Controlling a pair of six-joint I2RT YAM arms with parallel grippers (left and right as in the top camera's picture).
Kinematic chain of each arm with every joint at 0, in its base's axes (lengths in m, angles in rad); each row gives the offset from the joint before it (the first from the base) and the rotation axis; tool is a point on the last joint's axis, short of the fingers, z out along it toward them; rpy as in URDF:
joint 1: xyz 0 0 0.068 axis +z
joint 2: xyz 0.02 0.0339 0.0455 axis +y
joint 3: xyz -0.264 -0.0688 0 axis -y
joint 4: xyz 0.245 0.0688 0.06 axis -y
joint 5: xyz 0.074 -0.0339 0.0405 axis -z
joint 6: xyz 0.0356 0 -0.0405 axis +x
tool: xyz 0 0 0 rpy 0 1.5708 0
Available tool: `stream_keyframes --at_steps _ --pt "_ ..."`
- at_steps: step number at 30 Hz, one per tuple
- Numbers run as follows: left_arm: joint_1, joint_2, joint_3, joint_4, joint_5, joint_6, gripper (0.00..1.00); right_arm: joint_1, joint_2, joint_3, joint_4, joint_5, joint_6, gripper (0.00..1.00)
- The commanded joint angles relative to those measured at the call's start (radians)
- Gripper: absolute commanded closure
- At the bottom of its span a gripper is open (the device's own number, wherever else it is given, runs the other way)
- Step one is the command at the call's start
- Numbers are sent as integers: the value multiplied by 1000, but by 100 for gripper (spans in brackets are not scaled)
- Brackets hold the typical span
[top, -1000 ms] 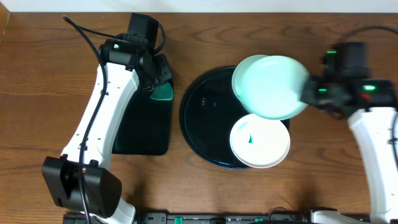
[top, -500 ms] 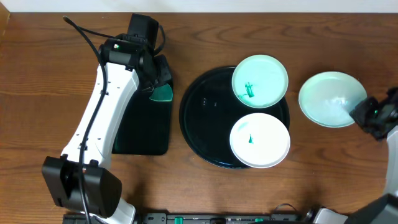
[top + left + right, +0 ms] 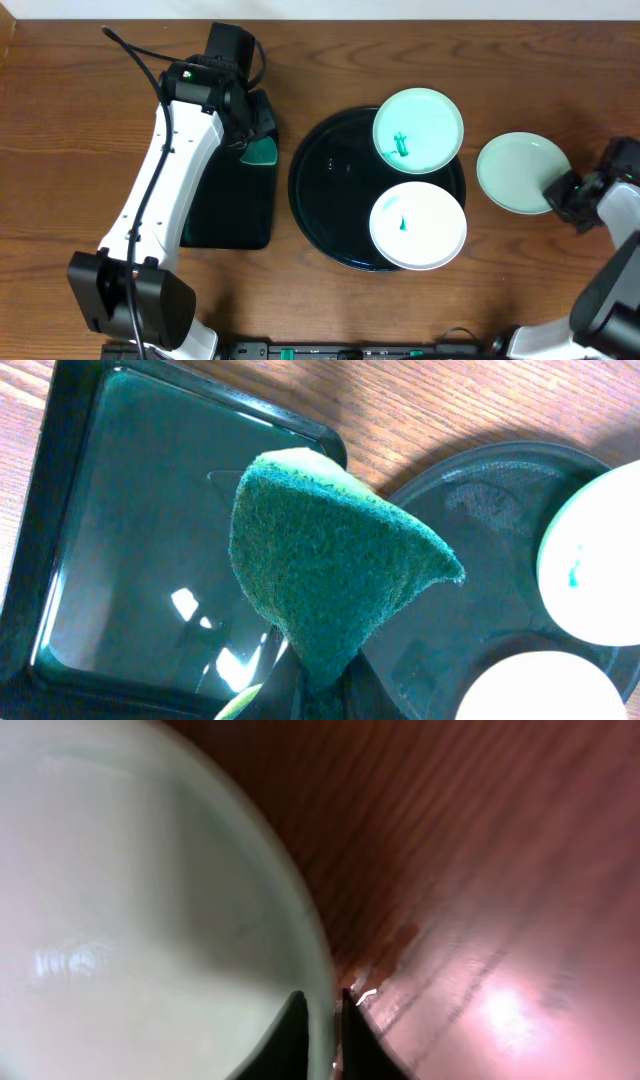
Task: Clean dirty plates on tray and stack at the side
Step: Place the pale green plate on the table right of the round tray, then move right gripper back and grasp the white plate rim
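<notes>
The right hand [image 3: 562, 190], clamped on the rim of a clean plate [image 3: 518, 172], has carried it off the tray [image 3: 325, 185] and lowered it to the table [image 3: 540, 80] at the tray's 3 o'clock. That starts the stack. A smeared mint plate [image 3: 418, 130] and white plate [image 3: 418, 225] remain on the tray. The left hand [image 3: 256, 138] pinches the sponge [image 3: 330, 550] at 9 o'clock.

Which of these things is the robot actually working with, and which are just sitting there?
Part of the job:
round tray
smeared mint plate and smeared white plate, both on it
plain mint plate on the table, gripped at its rim by the right gripper
sponge in the left gripper

Just sitting there:
rectangular green tray, perhaps only a sponge rest
</notes>
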Motion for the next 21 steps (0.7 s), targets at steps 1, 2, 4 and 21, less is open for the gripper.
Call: stream_keyframes --at_steps 1,2,4,21 --pt "-1 0 9 -2 -4 14 93 37 48 -4 -7 -3 -28 70" --pt "-1 0 9 -1 -4 14 93 50 47 7 -33 -16 -76 58" --pt "-1 0 9 -2 -4 14 93 59 40 49 -95 -13 -78 54" --pt "-1 0 9 -5 -1 27 93 327 -68 417 -635 -92 -283 46"
